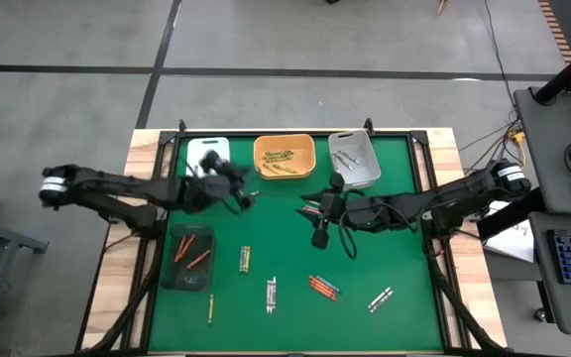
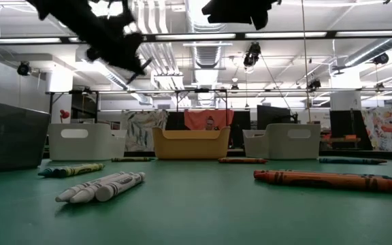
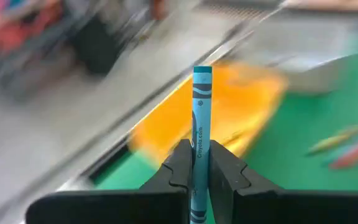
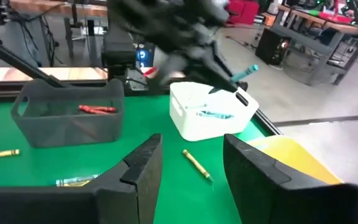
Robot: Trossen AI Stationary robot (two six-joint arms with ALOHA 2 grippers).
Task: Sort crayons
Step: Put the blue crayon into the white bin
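Sorting looks partly done. Nearest, at six o'clock on the green mat (image 1: 295,238), loose crayons (image 1: 322,288) wait in small clusters. At nine the dark tray (image 1: 188,260) holds red ones. Mid-table the right gripper (image 1: 315,210) gapes empty. Toward eleven the left gripper (image 1: 249,195) pinches a blue crayon (image 3: 201,143) beside the white tray (image 1: 208,154); orange tray (image 1: 285,157) and grey tray (image 1: 354,159) hold some.
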